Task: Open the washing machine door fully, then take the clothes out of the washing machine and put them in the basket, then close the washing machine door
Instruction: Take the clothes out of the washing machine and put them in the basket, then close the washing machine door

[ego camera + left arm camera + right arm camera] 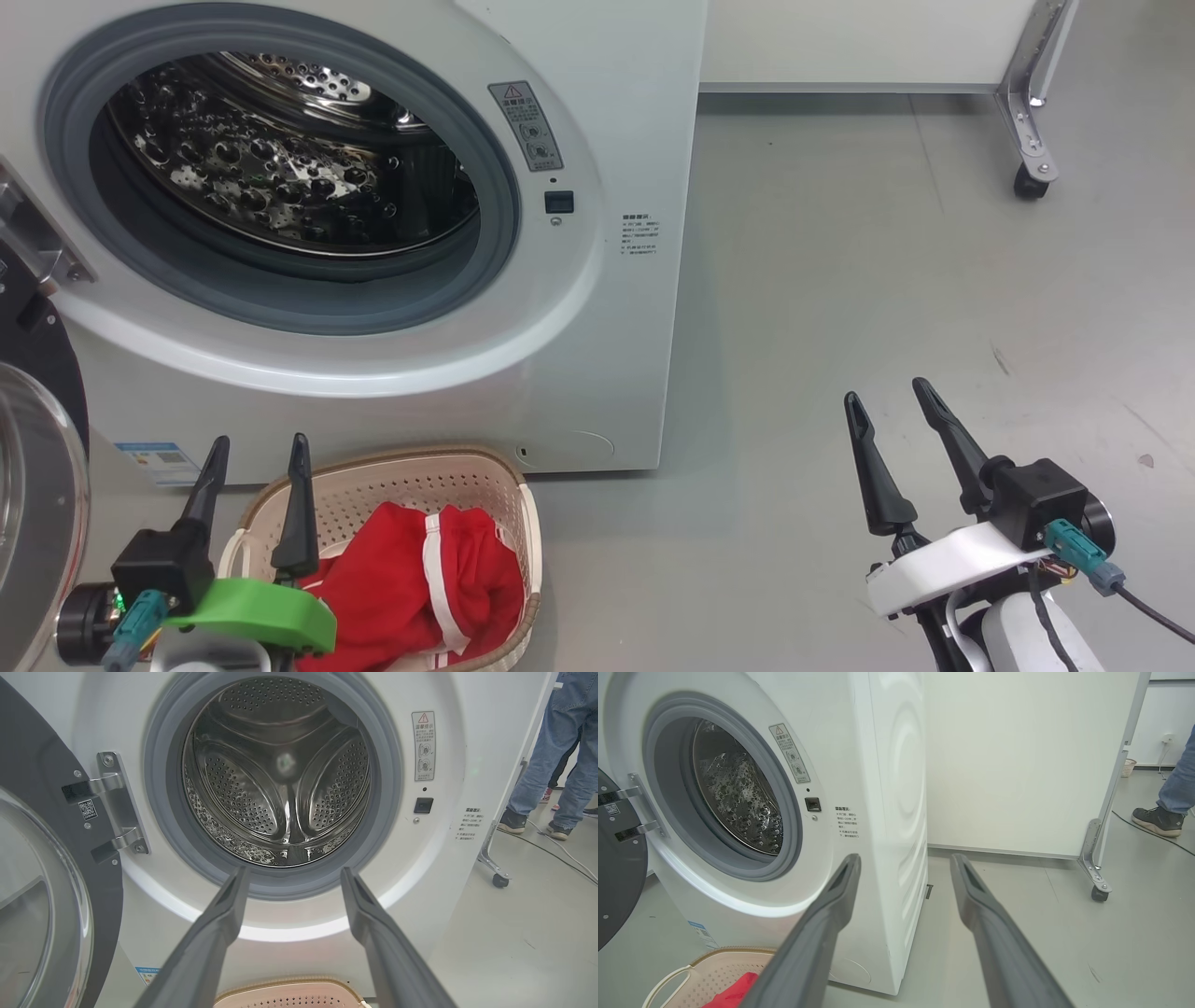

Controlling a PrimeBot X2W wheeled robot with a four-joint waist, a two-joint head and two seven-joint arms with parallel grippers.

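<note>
Currently clothes (411,579) in basket (392,471), nr spread left gripper (260,439); right gripper (885,390) spread too.

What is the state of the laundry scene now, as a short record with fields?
door: large round black-rimmed glass washing machine door, swung open on the robot's left
machine: big white front-loading washing machine, steel drum bare
basket: small cream perforated plastic basket, on the grey floor before the machine
clothes: bright red white-striped clothes, bunched in the basket
left gripper: open, empty, near the basket
right gripper: open, empty, over the floor
left to do: load the clothes, then close the door
</note>
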